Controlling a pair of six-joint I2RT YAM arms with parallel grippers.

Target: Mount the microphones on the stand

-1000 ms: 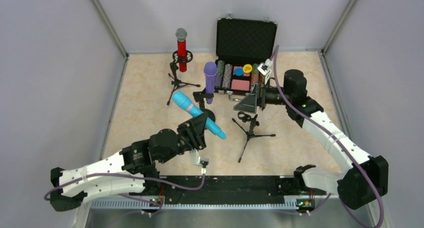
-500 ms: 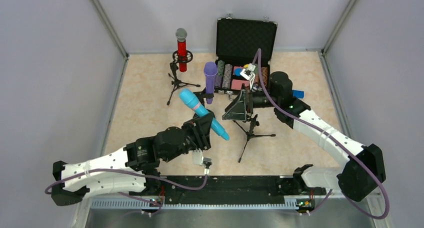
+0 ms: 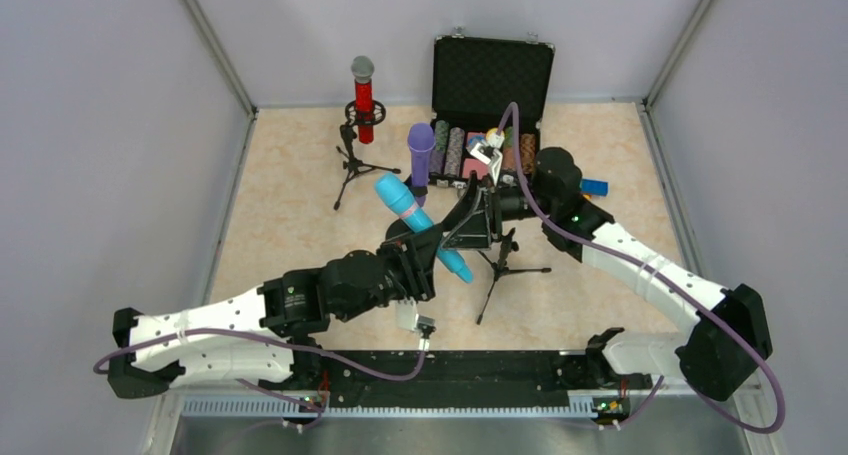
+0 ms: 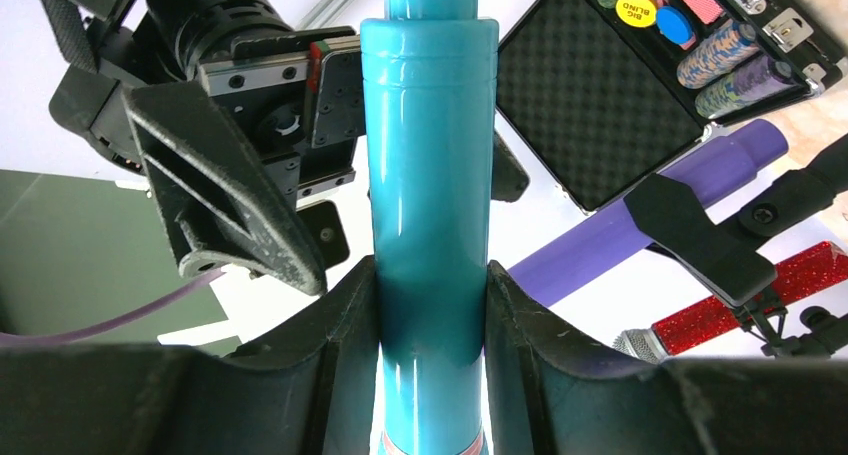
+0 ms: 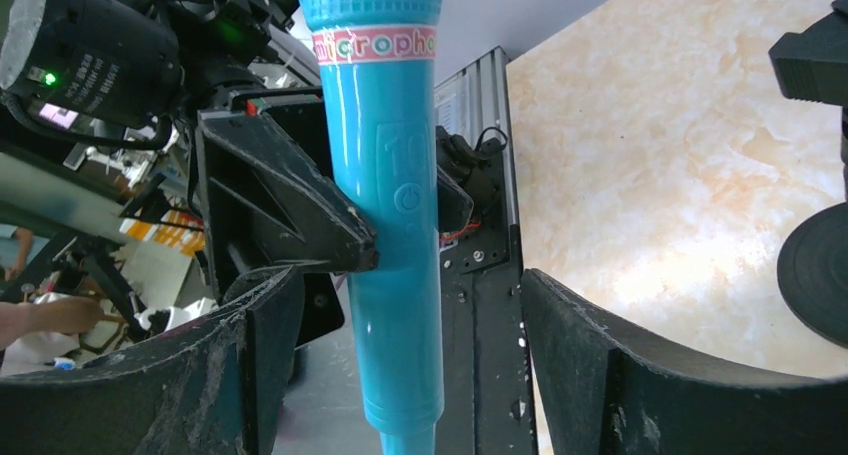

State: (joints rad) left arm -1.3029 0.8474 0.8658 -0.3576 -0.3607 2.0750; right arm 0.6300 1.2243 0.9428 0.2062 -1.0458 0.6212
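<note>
My left gripper (image 3: 424, 241) (image 4: 430, 287) is shut on the turquoise microphone (image 3: 408, 207) (image 4: 430, 175) (image 5: 388, 205), held tilted above the table with its head toward the back left. My right gripper (image 3: 470, 221) (image 5: 408, 283) stands open astride the microphone's lower handle. The handle sits nearer one of its fingers (image 5: 255, 375) and touches neither. A bare tripod stand (image 3: 503, 263) is just below the right gripper. The red microphone (image 3: 363, 97) (image 4: 745, 297) and the purple microphone (image 3: 421, 161) (image 4: 640, 225) each stand upright in a stand.
An open black case (image 3: 492, 75) (image 4: 590, 105) with poker chips sits at the back, behind the right arm. A small blue object (image 3: 594, 187) lies right of the case. Grey walls close in the left, right and back sides.
The left arm has carried the turquoise microphone to the right, toward the bare stand. My right gripper has swung left to the microphone's handle and its jaws have narrowed a little.
</note>
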